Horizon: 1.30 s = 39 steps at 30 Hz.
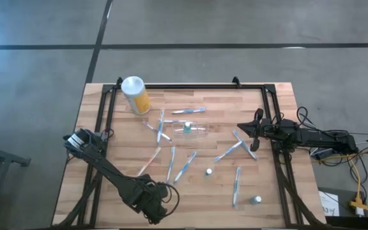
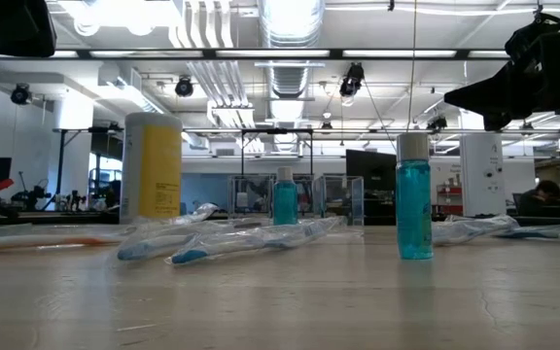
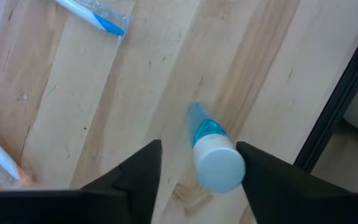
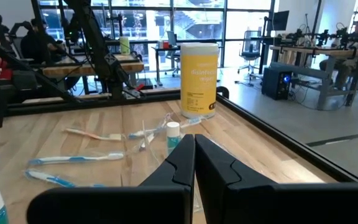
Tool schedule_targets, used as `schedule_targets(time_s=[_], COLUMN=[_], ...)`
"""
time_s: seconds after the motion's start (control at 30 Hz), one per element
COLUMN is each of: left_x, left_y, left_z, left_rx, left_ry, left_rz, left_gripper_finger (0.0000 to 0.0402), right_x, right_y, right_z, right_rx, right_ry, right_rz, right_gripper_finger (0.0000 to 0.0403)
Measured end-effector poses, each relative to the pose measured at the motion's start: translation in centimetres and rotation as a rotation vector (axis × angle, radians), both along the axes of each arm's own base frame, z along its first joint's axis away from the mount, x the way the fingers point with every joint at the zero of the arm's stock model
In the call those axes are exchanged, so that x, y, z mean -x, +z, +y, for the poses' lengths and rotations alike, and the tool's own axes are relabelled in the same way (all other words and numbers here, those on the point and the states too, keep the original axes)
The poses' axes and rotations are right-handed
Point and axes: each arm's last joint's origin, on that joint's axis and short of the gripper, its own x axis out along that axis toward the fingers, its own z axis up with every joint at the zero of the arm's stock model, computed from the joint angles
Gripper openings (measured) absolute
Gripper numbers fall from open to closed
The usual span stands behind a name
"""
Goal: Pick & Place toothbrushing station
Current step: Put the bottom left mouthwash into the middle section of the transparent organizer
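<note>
Near the lower middle of the high view, the left claw (image 1: 151,206) hangs over the wooden tabletop (image 1: 114,147), its fingers (image 3: 143,174) spread apart on either side of a small blue bottle with a white cap (image 3: 215,160) without touching it. At the right edge, the right claw (image 1: 251,131) is clenched on nothing beside a wrapped toothbrush (image 1: 230,151). Up at center, the clear toothbrushing station (image 1: 190,130) sits right of the yellow wipes canister (image 1: 135,94).

Looked like an open-plan robotics lab: exposed ceiling ducts (image 2: 290,29), glass partitions (image 4: 166,15), benches (image 4: 303,50) with monitors (image 2: 369,167), office chairs (image 4: 250,45), other rigs.
</note>
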Motion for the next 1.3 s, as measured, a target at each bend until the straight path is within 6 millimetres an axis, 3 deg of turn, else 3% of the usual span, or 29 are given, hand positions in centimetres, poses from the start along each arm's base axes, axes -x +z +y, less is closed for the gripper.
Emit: schedule_targets(time_s=[0.3,0.53,0.7,1.0,1.13,1.3], left_x=[0.0,0.1,0.7,4.4,6.7,10.3], left_y=[0.0,0.7,3.6,9.7,10.1,8.6], left_z=[-0.1,0.0,1.0,5.8,8.7,12.2], left_rx=[0.002,-0.008,-0.049,-0.180,-0.183,-0.149], left_ry=[-0.059,-0.169,-0.236,-0.276,-0.275,-0.256], left_rz=[-0.004,-0.033,-0.150,-0.422,-0.502,-0.623], left_gripper_finger=[0.0097,0.0096,0.0096,0.0096,0.0096,0.0096], right_x=[0.0,0.0,0.0,0.0,0.0,-0.1], right_y=[0.0,0.0,0.0,-0.2,-0.3,-0.3], right_z=[0.0,0.0,0.0,0.0,0.0,0.3], right_rx=[0.000,0.000,-0.003,-0.025,-0.062,-0.093], right_ry=[0.000,0.000,0.000,0.006,0.009,0.110], right_rz=[0.000,0.000,0.000,0.014,0.015,0.013], right_gripper_finger=[0.0008,0.0008,0.0008,0.0008,0.0008,0.0008])
